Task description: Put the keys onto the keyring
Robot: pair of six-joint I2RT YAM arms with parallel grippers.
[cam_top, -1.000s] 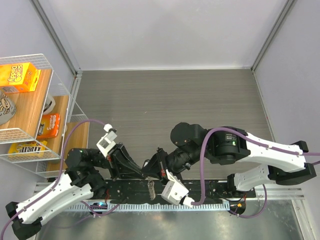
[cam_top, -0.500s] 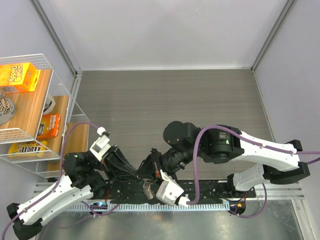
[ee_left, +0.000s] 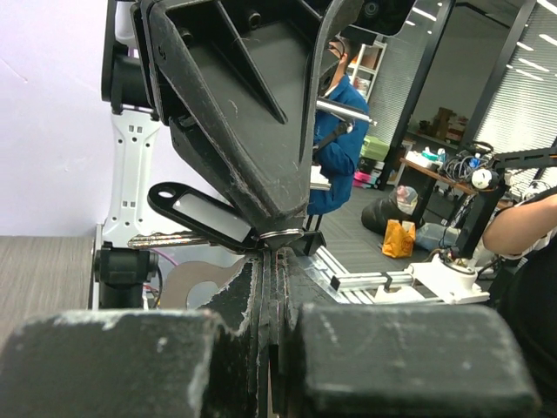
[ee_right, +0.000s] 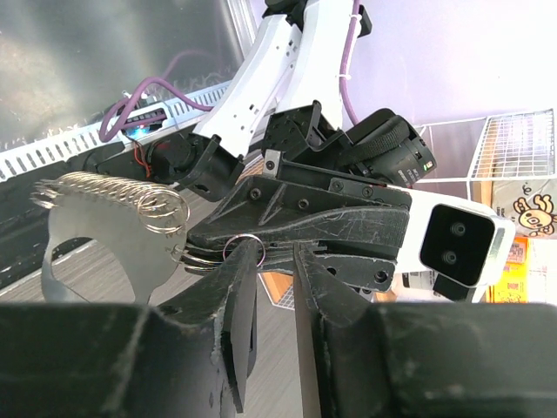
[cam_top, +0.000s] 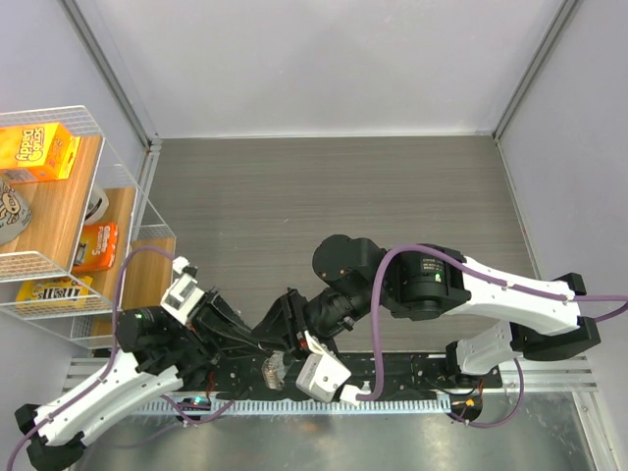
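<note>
At 6 o'clock on the table's near edge, your two arms meet tip to tip above the black base rail [cam_top: 412, 368]. Your left gripper [cam_top: 257, 340] has its fingers pressed flat together with no gap, and they pinch the ring end of the keyring [ee_right: 113, 196]. The glittery coil of the keyring hangs free at 9 o'clock of those fingertips in the right wrist view, with a flat silver piece [ee_right: 96, 252] dangling just below it.

Your right gripper [cam_top: 289, 324] is narrow, with only a slim slot between its fingers. A small ring [ee_right: 242, 250] sits against the tip of one finger, but you cannot tell whether the fingers grip anything. In the left wrist view the black-headed key [ee_left: 196, 209] juts out at 9 o'clock from where the tips meet, and a silver blade lies just under it.

From above, the two gripper bodies cover the contact point. Only a silver bunch shows, hanging at 6 o'clock of them, just beside the right arm's white wrist camera [cam_top: 319, 375]. In the left wrist view the right gripper's fingers fill the upper middle, and your own fingers block the bottom.

At 9 o'clock stands a wire shelf [cam_top: 118, 137] holding an orange box [cam_top: 39, 147], right beside your left arm.
</note>
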